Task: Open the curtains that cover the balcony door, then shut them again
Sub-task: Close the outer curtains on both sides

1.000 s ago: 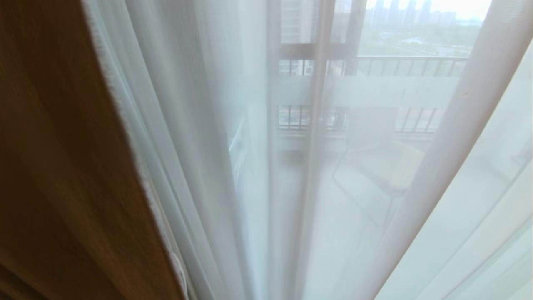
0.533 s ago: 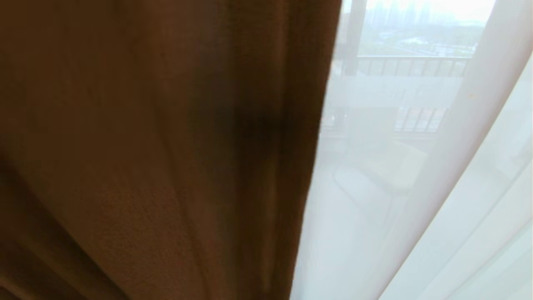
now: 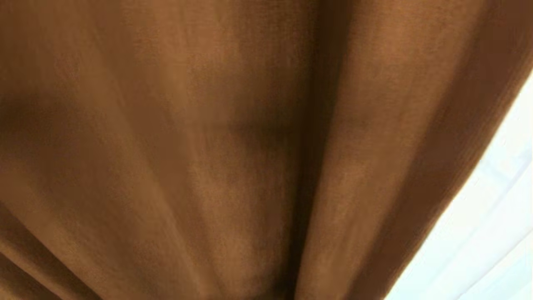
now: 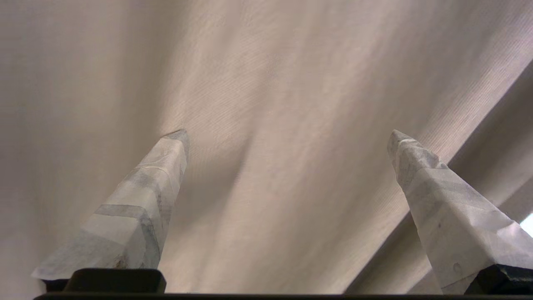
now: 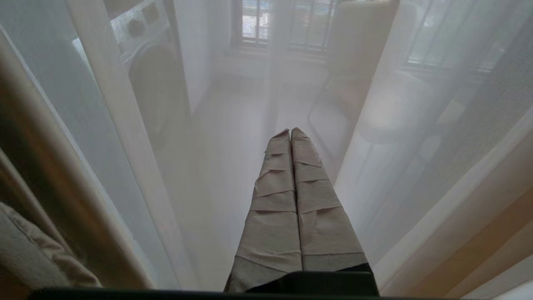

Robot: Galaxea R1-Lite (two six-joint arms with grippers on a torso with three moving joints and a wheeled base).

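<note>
Curtains (image 3: 233, 158) hanging in lengthwise folds, left gripper (image 4: 287, 137) spread

Thick curtains (image 3: 233, 150) hang left, sheer layer (image 3: 491, 233) lower right.

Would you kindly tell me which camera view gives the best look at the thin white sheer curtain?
The right wrist view: the sheer curtain fills it, with a chair visible through it beyond the shut right gripper. The head view shows only a pale sliver beside the thick curtain. The left wrist view shows none.
</note>
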